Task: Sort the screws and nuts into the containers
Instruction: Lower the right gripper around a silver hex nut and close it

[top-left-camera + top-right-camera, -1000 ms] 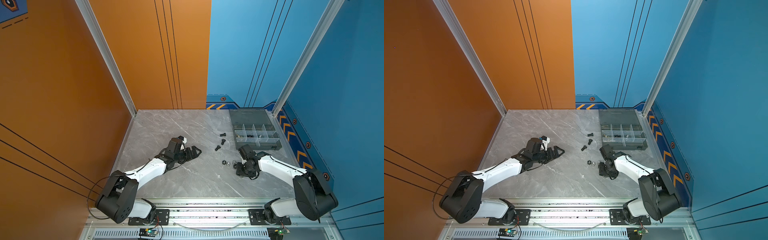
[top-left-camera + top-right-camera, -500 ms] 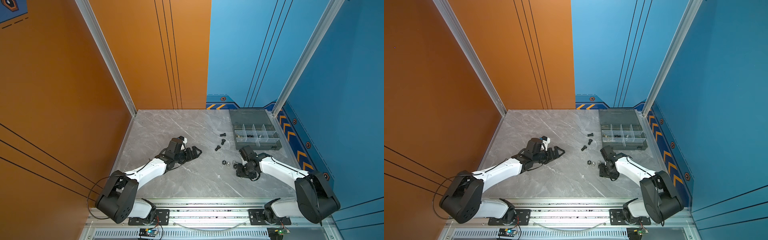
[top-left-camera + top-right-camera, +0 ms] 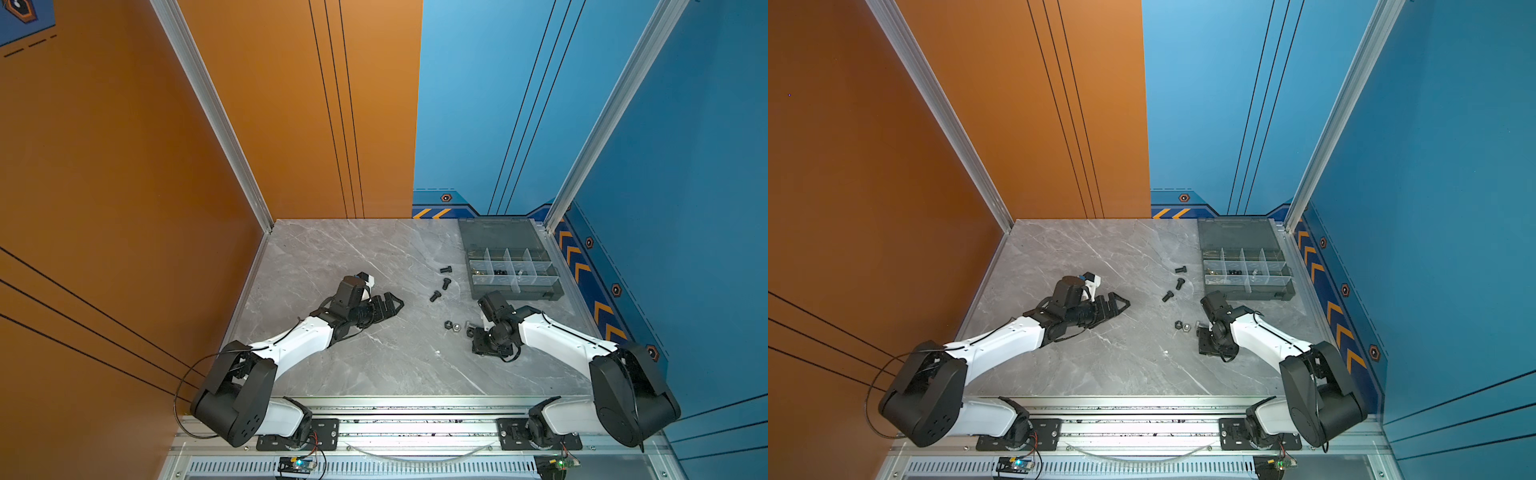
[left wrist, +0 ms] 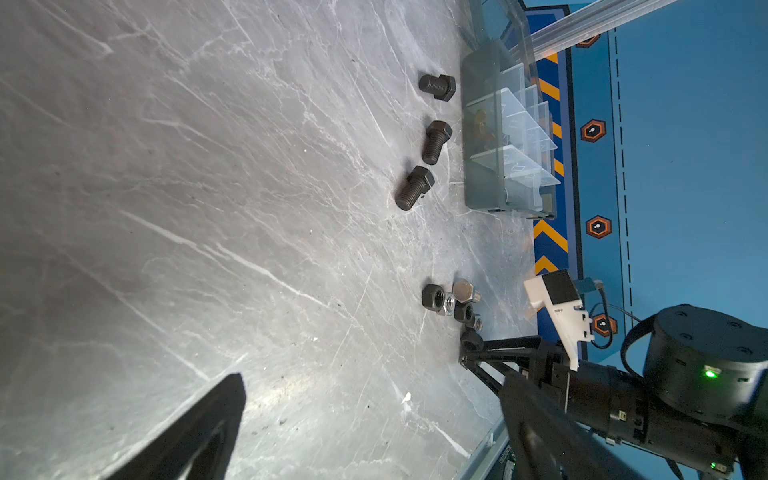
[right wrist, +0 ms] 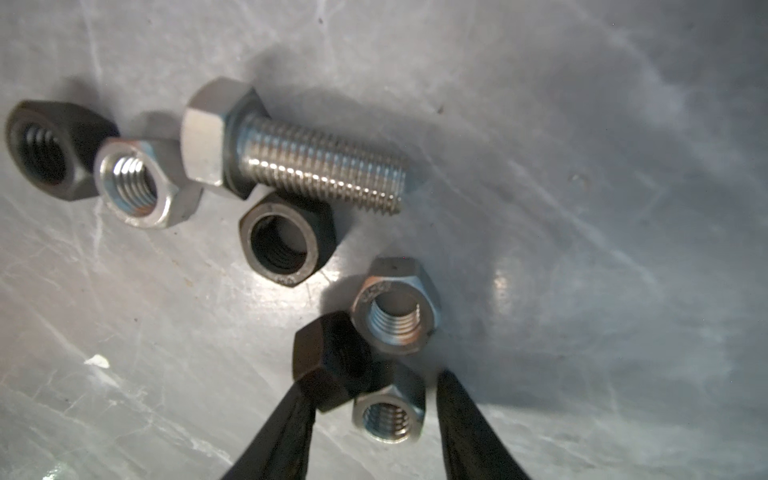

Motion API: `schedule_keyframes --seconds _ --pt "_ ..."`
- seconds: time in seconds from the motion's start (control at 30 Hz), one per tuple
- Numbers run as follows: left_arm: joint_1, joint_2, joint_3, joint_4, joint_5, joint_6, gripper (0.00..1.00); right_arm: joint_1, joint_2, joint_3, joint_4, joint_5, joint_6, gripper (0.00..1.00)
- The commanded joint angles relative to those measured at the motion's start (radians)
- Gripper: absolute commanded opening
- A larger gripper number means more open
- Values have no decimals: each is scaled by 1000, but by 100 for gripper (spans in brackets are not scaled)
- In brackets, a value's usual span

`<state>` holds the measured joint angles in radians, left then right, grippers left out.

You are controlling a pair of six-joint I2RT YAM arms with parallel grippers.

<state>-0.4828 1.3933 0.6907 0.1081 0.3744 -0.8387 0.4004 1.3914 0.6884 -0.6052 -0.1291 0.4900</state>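
Pickup: right pincer (image 5: 376, 390), half-wide, straddles a black nut (image 5: 328, 361) and silver nut (image 5: 388, 415) at the box's (image 3: 515, 293) seven o'clock. Closing should isolate one nut. Meanwhile, left pincer (image 3: 391, 305) lies wide.

We log the silver bolt (image 5: 316, 166) and silver nuts (image 5: 174, 199) as shiny bare metal, the black nuts (image 5: 320, 232) and black bolts (image 4: 415, 188) as matt dark metal, the tabletop (image 5: 582, 187) as a smooth marble-look slab with sheen, and the organizer box (image 3: 515, 291) as smoky translucent plastic.
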Motion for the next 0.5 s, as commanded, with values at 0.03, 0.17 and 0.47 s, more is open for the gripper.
schedule_keyframes --seconds 0.03,0.17,0.47 --pt "-11 1 -1 -6 -11 0 98 6 32 -38 -25 -50 -39 48" --pt "-12 7 -2 0 -11 -1 98 8 44 -38 -30 -52 -47 48" --pt "-14 7 0 1 -8 0 98 11 66 -21 -49 -37 -24 34"
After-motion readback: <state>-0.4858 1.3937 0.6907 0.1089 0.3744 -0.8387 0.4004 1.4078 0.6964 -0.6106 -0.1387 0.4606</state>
